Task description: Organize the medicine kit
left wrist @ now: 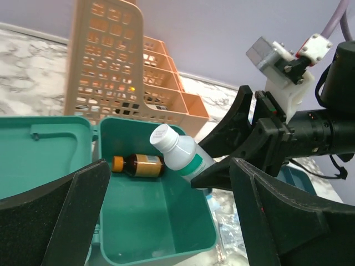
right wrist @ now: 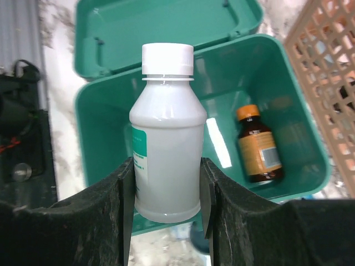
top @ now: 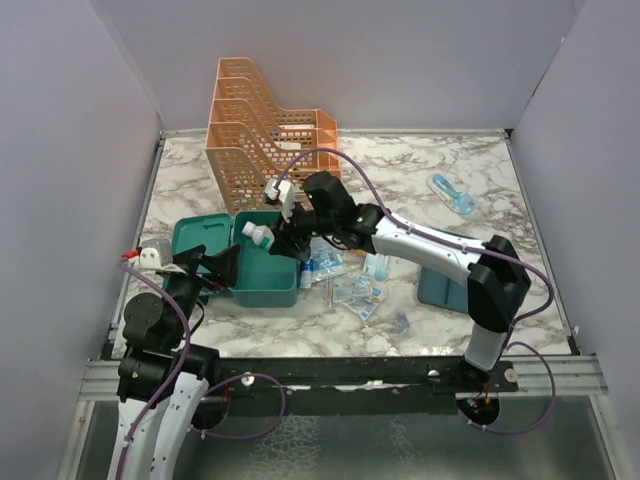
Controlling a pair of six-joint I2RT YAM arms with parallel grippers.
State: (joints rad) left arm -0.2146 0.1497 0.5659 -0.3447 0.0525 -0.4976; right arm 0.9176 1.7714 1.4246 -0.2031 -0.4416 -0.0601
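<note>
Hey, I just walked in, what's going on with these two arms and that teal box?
The right gripper holds a white bottle above the open medicine kit, not yet set down. A small brown bottle with an orange cap already lies inside the box. The left gripper sits open at the kit's left side, holding nothing. Loose packets lie on the table to the kit's right.
</note>
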